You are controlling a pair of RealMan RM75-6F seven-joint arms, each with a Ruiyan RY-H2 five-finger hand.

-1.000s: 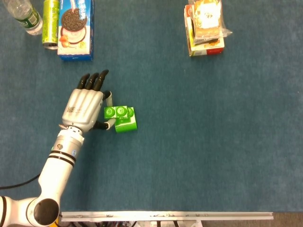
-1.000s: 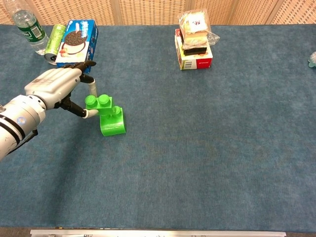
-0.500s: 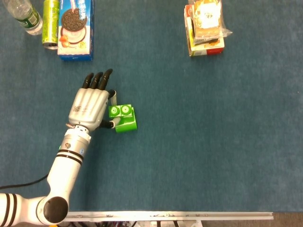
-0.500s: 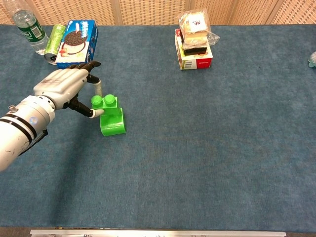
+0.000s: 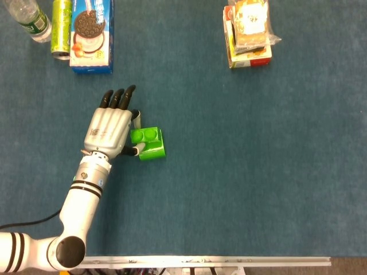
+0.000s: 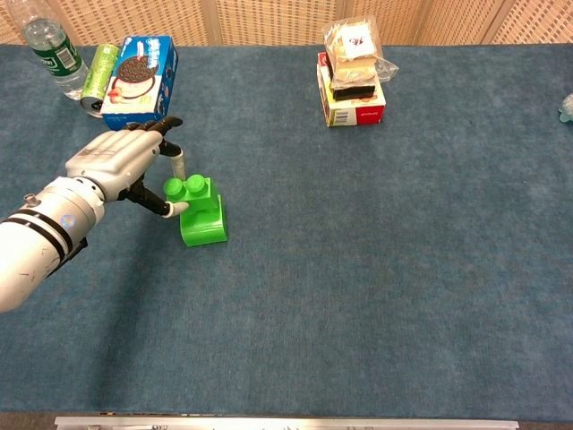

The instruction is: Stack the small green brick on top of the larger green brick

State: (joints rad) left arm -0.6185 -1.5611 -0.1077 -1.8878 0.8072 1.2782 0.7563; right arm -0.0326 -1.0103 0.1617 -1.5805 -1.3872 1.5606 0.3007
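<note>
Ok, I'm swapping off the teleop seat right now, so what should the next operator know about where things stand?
Left hand: pinches the small green brick between thumb and a finger.
Right hand: not in view.
The small green brick sits on the back part of the larger green brick, near the table's left side.
Done: brick carried and set on top.
Left: whether it is fully pressed down cannot be told; seat it if needed, let go, pull the hand away.

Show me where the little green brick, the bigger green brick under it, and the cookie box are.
small green brick (image 6: 189,186): chest view, on its studded top.
larger green brick (image 6: 204,228): chest view, on its front face.
cookie box (image 5: 92,34): head view, on its printed top face.
</note>
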